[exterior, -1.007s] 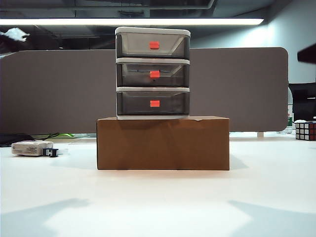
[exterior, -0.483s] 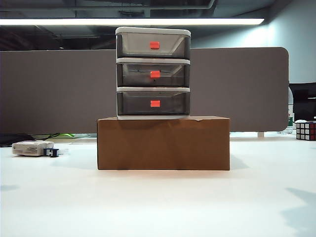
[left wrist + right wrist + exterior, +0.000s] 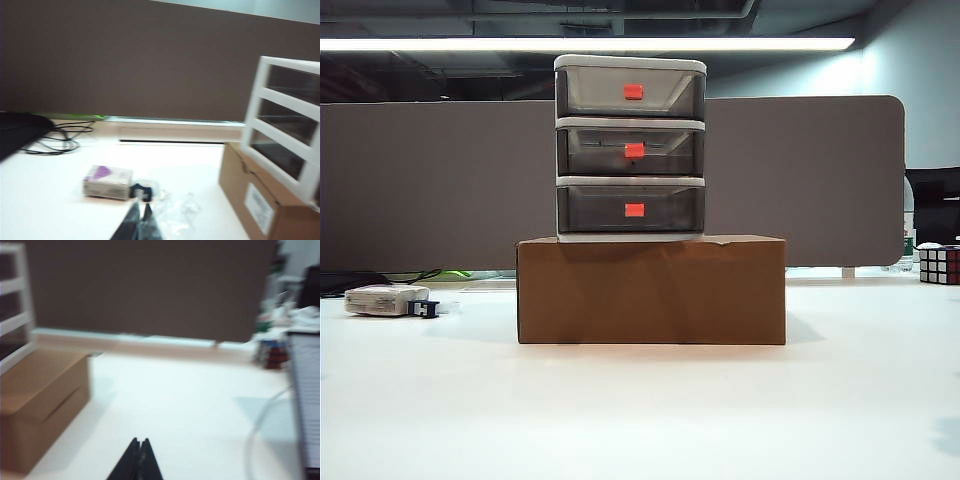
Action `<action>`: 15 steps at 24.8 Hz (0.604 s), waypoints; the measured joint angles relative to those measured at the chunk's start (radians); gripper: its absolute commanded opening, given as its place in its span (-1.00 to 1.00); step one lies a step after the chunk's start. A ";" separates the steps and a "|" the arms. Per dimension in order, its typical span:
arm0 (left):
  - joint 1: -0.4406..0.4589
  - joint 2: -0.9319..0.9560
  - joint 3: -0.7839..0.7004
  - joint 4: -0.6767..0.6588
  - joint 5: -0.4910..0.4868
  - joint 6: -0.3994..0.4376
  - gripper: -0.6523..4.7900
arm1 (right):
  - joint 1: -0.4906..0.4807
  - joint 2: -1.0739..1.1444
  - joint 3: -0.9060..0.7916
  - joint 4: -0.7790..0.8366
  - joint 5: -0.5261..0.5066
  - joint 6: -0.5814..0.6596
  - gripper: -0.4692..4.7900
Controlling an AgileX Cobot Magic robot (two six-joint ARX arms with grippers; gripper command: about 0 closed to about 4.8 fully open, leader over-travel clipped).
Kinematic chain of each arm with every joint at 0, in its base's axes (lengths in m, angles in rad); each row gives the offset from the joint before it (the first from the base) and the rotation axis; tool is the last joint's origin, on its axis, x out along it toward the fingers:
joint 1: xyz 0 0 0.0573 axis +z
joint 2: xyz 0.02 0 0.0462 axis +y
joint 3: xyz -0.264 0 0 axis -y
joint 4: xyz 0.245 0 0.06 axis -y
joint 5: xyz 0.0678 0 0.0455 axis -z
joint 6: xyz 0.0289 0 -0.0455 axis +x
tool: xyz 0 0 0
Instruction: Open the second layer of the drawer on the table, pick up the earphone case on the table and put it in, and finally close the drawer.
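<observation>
Three drawers [image 3: 630,148], one cardboard box [image 3: 651,290], one Rubik's cube [image 3: 939,265].

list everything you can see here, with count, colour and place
drawer: one, white frame with three smoky grey trays and red-orange handles, all shut, on top of the cardboard box
cardboard box: one, brown, middle of the table
table: one, white
boxy device: one, white with a dark plug, far left of the table
cube puzzle: one, multicoloured, far right edge
cables: a few, dark, left rear of the table
partition: one, grey-brown, behind the table
earphone case: none visible
left gripper: one, dark, almost shut, above the table near the boxy device
right gripper: one, dark, shut, empty, above bare table right of the box
</observation>
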 measured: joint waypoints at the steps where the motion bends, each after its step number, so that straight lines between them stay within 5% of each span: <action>1: 0.000 0.000 0.000 0.000 -0.020 0.000 -0.78 | 0.000 0.000 0.000 0.015 0.031 0.000 -0.84; 9: -0.010 0.000 0.000 -0.010 -0.047 -0.026 -0.78 | -0.001 0.000 0.000 0.034 0.068 0.000 -0.84; 15: -0.143 0.000 0.000 -0.013 -0.120 -0.027 -0.78 | 0.002 0.000 0.000 0.025 0.032 0.000 -0.84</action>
